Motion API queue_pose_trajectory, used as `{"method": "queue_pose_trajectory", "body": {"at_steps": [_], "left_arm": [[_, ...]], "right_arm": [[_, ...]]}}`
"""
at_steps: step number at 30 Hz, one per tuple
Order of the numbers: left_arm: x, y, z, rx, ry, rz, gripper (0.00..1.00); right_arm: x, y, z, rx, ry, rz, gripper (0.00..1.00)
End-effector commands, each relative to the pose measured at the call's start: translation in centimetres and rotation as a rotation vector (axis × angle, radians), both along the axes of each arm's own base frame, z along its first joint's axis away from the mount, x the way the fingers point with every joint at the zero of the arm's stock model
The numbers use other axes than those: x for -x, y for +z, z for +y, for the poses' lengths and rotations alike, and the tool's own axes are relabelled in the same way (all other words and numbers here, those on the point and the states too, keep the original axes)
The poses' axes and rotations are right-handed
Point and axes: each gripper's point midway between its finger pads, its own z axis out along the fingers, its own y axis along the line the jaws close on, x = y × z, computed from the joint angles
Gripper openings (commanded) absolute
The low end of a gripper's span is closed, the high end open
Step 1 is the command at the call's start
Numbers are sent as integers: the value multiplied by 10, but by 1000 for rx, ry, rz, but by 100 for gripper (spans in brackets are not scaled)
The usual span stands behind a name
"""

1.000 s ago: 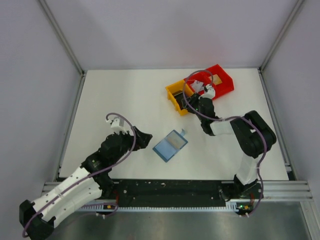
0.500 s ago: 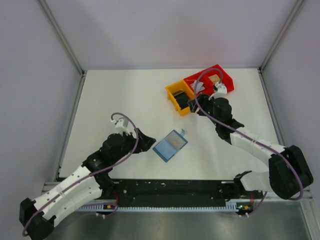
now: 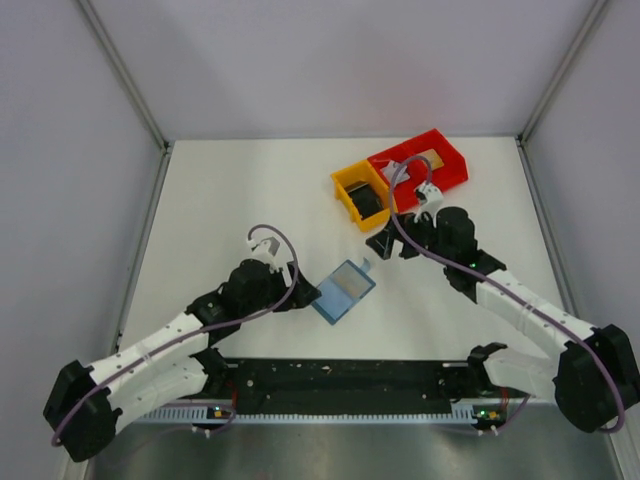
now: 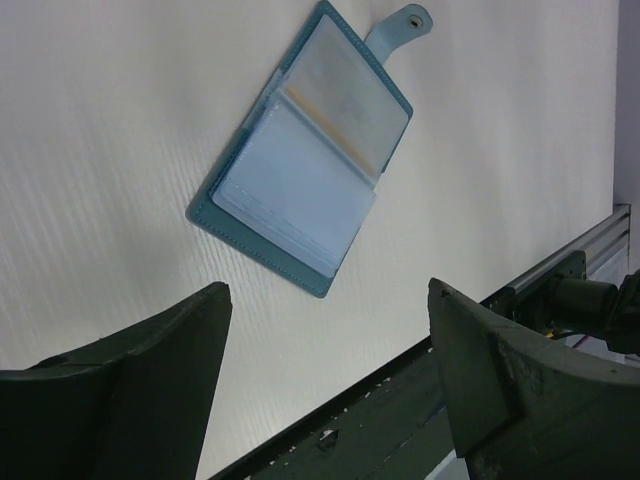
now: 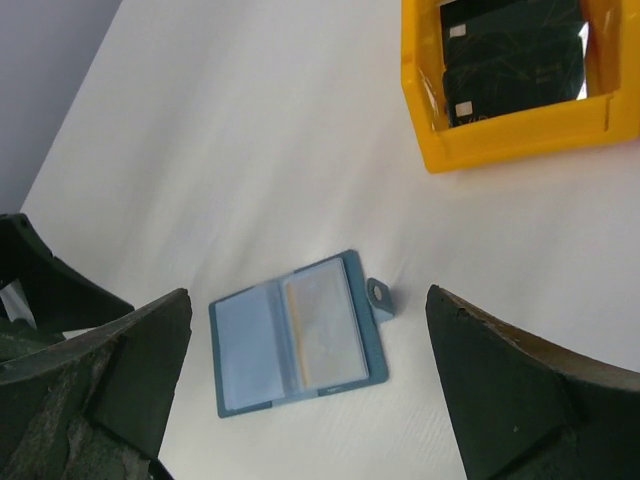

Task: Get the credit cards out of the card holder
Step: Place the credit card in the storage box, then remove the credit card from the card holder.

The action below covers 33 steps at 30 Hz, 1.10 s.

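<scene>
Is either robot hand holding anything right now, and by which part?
Nothing is held: left gripper and right gripper are open and empty, the card holder lies untouched.

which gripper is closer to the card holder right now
Left. The left gripper sits right at the holder's near-left edge; the right gripper hangs off its far-right tab corner, a bit further away, toward the yellow bin.

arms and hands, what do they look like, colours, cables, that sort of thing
The left arm and right arm both have white link shells between bulky black joints, with a thin purple cable looping along each. The left hand and right hand each carry two broad, wedge-shaped dark fingers with a matte, scuffed surface. No markings are readable.
</scene>
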Motion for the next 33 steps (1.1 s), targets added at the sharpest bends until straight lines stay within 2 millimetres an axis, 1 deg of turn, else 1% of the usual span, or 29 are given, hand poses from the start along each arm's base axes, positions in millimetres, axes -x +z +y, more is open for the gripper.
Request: {"method": "queue_pose_trajectory", "body": {"at_steps": [1, 3, 5, 6, 7, 8, 13, 14, 15, 17, 20, 24, 25, 30, 31, 33], "left_arm": [[-13, 26, -19, 50, -37, -61, 83], [-17, 24, -25, 46, -46, -55, 82], [-20, 23, -31, 51, -59, -48, 81], [-20, 22, -35, 51, -67, -42, 81], [-20, 17, -37, 38, -74, -27, 81], [-22, 16, -39, 33, -78, -20, 81], [-24, 0, -52, -16, -113, 27, 80], [-26, 0, -56, -10, -122, 16, 80], [-27, -4, -58, -20, -125, 21, 80], [-27, -14, -61, -39, -137, 44, 76], [-23, -28, -63, -68, -155, 79, 65], [-20, -39, -62, -91, -165, 101, 51], [-19, -41, -61, -99, -163, 102, 49], [-19, -49, -57, -137, -165, 107, 49], [-15, -55, -52, -163, -167, 134, 49], [-13, -59, -51, -174, -171, 141, 49]], "right_arm": [[10, -14, 2, 35, 63, 39, 99], [8, -21, 1, 57, 59, 65, 99], [9, -28, 4, 81, 82, 98, 99], [6, -28, 6, 88, 83, 98, 99], [10, -36, 6, 117, 91, 132, 99], [9, -40, 8, 137, 94, 133, 99], [12, -47, 20, 169, 112, 131, 99], [12, -48, 22, 174, 114, 131, 99], [12, -50, 24, 183, 119, 131, 99], [13, -53, 29, 195, 132, 140, 99], [15, -61, 37, 213, 153, 176, 99], [16, -70, 47, 227, 179, 217, 99], [17, -72, 49, 231, 184, 221, 99], [17, -79, 56, 221, 189, 242, 99], [17, -80, 57, 220, 190, 248, 99], [17, -84, 58, 223, 191, 264, 99]]}}
